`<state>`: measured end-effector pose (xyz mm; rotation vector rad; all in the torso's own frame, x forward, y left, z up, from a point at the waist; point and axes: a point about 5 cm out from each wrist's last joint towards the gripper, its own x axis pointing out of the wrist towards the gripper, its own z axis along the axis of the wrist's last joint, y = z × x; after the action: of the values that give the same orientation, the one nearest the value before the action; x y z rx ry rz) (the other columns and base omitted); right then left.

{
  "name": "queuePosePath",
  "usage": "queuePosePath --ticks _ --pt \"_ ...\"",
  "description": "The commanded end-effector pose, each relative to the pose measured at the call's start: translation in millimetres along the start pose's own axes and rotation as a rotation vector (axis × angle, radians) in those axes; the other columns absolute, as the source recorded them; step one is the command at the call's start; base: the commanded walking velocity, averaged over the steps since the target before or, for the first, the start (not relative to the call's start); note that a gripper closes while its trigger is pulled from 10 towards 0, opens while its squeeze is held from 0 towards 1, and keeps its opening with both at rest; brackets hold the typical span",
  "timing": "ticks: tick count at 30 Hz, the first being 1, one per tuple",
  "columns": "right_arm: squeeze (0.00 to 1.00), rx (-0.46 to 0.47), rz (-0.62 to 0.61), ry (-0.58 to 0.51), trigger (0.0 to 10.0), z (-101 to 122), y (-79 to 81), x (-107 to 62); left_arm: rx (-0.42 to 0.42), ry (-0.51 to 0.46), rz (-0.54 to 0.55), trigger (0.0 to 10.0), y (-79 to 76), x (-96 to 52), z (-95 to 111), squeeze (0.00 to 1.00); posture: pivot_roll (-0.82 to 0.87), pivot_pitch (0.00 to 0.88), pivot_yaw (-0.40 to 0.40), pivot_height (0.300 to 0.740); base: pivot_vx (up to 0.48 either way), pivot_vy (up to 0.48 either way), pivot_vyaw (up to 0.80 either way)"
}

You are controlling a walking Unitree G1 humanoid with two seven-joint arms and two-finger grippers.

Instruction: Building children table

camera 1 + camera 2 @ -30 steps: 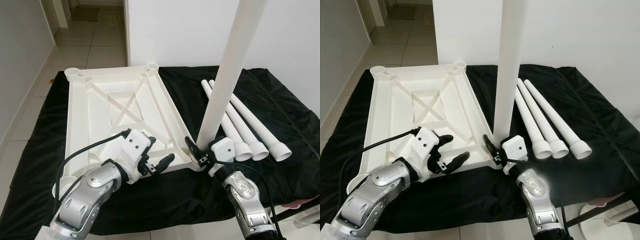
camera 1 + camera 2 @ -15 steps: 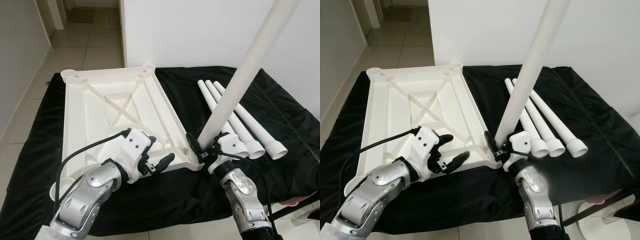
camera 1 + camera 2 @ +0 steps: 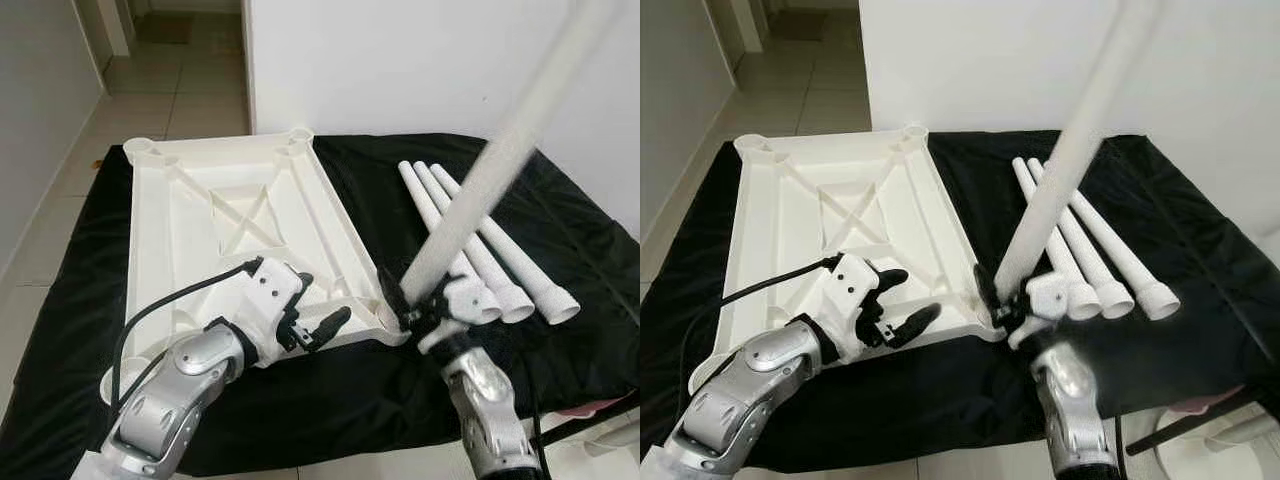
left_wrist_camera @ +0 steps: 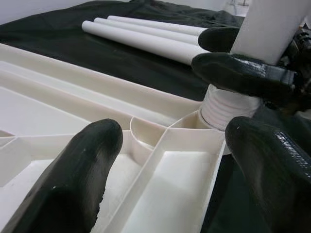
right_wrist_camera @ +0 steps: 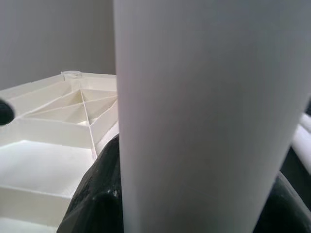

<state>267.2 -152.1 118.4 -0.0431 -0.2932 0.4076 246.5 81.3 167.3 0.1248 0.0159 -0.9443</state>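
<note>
Upturned white tabletop (image 3: 225, 235) in the left half of the frame, ribbed underside up, on a surface under a black cloth (image 3: 560, 215). Right claw (image 3: 408, 308) at lower centre-right, clamped around the base of 1 white leg (image 3: 480, 195) (blurred), tilted toward the upper right, its threaded end at the tabletop's near right corner socket (image 4: 214, 116). Left claw (image 3: 318, 322) at lower centre, fingers spread wide, gripping nothing, above the tabletop's near edge just beside that corner. 3 spare legs (image 3: 480, 250) lying side by side on the cloth at centre right.
</note>
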Motion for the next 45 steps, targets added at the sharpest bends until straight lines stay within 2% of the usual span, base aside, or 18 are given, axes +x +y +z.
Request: queuePosePath --ticks 1,13,15,20,31,38,45 --pt "0.0 0.017 -0.025 0.146 10.0 -25.6 -1.7 -15.5 -0.007 0.009 0.002 10.0 0.5 -0.4 -1.3 0.0 -0.02 0.08 -0.025 0.74 0.0 0.0 0.0" --pt "0.0 0.055 0.025 0.209 10.0 -30.4 3.6 -12.5 -0.006 0.013 0.005 10.0 0.9 -1.5 -1.6 0.0 -0.02 0.084 -0.019 0.74 0.0 0.0 0.0" --pt "0.0 0.082 0.056 0.274 10.0 -33.9 2.8 -4.4 -0.003 0.013 0.003 10.0 1.2 -0.8 -1.3 0.0 -0.02 0.081 -0.021 0.74 0.0 0.0 0.0" --pt "0.0 0.053 0.066 0.299 10.0 -35.6 1.4 -1.1 -0.003 0.011 0.006 10.0 2.2 -0.2 -0.8 0.0 -0.02 0.078 -0.024 0.74 0.0 0.0 0.0" --pt "0.0 0.101 0.043 0.337 10.0 -39.9 0.0 0.0 -0.003 0.008 0.012 10.0 2.0 -0.3 -1.1 0.0 -0.02 0.075 -0.029 0.74 0.0 0.0 0.0" --pt "0.0 0.205 -0.011 0.369 10.0 -38.8 -4.8 4.2 0.0 0.011 0.009 10.0 2.1 -0.9 -1.3 0.0 -0.02 0.074 -0.025 0.74 0.0 0.0 0.0" --pt "0.0 0.221 -0.02 0.378 10.0 -37.5 -6.6 6.7 0.0 0.012 0.007 10.0 2.1 -0.7 -1.1 0.0 -0.02 0.07 -0.024 0.74 0.0 0.0 0.0"
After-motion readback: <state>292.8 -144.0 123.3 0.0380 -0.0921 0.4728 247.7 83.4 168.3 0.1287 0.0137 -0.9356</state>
